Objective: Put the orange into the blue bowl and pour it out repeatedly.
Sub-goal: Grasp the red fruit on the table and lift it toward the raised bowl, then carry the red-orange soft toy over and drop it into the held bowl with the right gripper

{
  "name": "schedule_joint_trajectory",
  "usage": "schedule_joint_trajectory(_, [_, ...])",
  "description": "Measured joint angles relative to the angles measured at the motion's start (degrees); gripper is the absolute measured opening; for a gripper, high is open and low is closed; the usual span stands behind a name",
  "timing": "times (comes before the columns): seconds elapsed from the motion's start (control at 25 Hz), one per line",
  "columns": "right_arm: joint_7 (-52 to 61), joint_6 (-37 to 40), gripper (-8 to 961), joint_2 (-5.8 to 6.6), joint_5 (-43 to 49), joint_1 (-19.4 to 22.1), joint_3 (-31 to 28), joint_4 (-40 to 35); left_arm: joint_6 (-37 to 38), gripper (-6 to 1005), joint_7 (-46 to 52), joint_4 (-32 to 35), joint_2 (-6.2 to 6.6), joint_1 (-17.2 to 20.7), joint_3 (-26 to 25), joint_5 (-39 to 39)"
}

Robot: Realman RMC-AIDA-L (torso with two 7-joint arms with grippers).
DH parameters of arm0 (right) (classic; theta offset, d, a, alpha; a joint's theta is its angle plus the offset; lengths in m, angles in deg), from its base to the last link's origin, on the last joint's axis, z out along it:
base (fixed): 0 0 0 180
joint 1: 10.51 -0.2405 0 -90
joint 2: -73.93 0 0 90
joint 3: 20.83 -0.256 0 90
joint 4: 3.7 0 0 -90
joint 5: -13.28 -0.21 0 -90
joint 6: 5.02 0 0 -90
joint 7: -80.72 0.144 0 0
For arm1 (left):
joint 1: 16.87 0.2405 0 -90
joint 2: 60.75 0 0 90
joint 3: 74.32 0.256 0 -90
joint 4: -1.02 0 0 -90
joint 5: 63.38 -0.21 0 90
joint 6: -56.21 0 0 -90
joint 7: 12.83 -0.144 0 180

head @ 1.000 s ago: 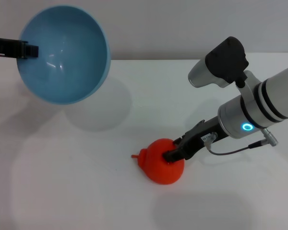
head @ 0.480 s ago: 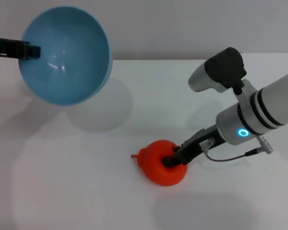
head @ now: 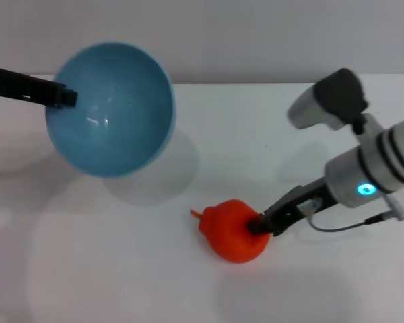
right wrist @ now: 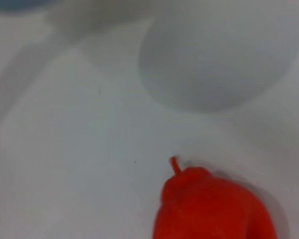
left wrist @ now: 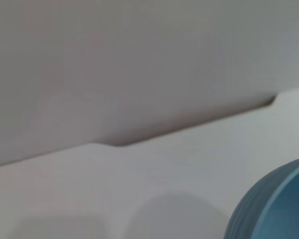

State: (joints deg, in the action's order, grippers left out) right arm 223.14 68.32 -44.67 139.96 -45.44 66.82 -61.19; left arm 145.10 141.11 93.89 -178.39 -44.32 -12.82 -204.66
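Note:
The orange [head: 229,232] rests on the white table, right of the middle, its small stem pointing left; the right wrist view shows the orange [right wrist: 209,209] close up. My right gripper [head: 259,225] is down at the fruit's right side, closing on it. The blue bowl [head: 111,111] hangs above the table at the back left, tilted so that its glossy inside faces the head camera, with nothing in it. My left gripper [head: 66,98] is shut on the bowl's left rim. A strip of the bowl's outer wall [left wrist: 274,204] shows in the left wrist view.
The white table [head: 121,269] ends at a grey wall [head: 256,33] behind. The bowl's shadow [head: 155,178] lies on the table below it. Nothing else stands on the surface.
The left gripper has carried the blue bowl right and lower, nearer the orange. The right arm has swung to the right, its gripper still at the orange, which has barely shifted.

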Motion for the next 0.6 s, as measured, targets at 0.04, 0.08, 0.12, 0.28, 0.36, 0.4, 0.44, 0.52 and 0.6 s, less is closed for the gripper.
schedule_joint_trajectory(0.04, [-0.9,1.8,107,-0.02,0.0,1.1,-2.1,-1.7,0.0,0,0.0,0.0,0.00,0.0,0.0,0.0])
schedule_joint_trajectory(0.08, [-1.4,3.0,92,-0.03,0.0,2.0,-3.7,-3.1,0.2,0,0.1,0.0,-0.01,-0.2,0.5,-0.2])
schedule_joint_trajectory(0.12, [-1.9,4.6,77,-0.05,0.0,3.3,-5.6,-5.2,0.3,0,0.5,0.0,-0.02,-0.4,1.6,-0.5])
schedule_joint_trajectory(0.28, [-2.3,10.8,30,-0.03,0.0,9.1,-11.6,-14.9,0.4,0,1.7,-0.1,-0.05,-0.7,3.7,-1.3])
schedule_joint_trajectory(0.36, [-2.7,14.4,28,-0.03,-1.0,11.9,-15.0,-20.0,0.4,0,2.6,-0.5,-0.10,-1.1,5.3,-2.4])
schedule_joint_trajectory(0.4, [-3.2,16.1,27,-0.02,-2.0,13.1,-17.0,-22.3,0.4,0,3.1,-0.9,-0.11,-1.4,6.5,-2.9])
schedule_joint_trajectory(0.44, [-4.9,20.2,26,-0.01,-5.6,15.2,-21.7,-26.9,0.6,0,3.9,-2.1,-0.14,-2.1,9.3,-3.8])
schedule_joint_trajectory(0.52, [-5.5,21.9,26,-0.01,-7.3,15.8,-23.9,-28.3,0.7,0,4.3,-3.0,-0.17,-2.8,11.1,-4.1])
schedule_joint_trajectory(0.6, [-7.2,25.3,26,0.00,-10.9,16.4,-28.2,-30.3,0.7,0,5.3,-4.7,-0.25,-4.2,14.4,-4.4])
